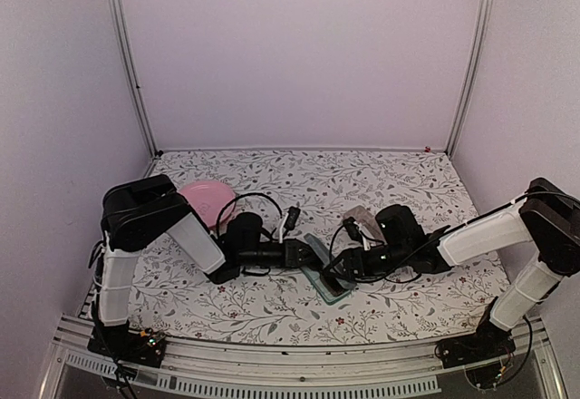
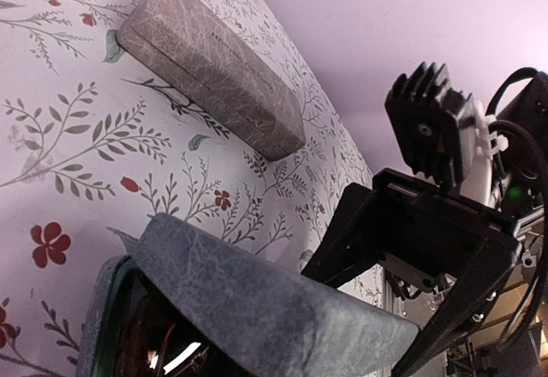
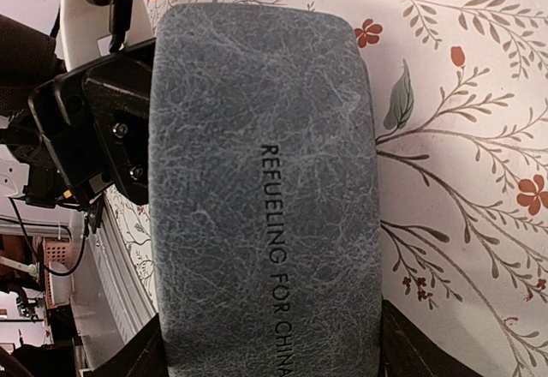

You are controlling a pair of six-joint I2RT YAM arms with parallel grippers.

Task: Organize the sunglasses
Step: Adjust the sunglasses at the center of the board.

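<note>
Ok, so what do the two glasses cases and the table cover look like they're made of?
The blue-grey case looks like matte faux leather: fine crackled grain, stamped lettering. The grey-brown case seems the same kind of covering: matte, veined grain, a seam along its side. The table cover is likely printed fabric or vinyl, with a flat floral pattern; I can't tell which.

Closed grey-brown case [image 2: 210,68] upper left on floral tablecloth [image 2: 68,163], blue-grey case [image 2: 257,308] ajar at bottom, reddish-brown sunglasses [image 2: 141,343] inside, right gripper [image 2: 364,317] at its right end
</note>
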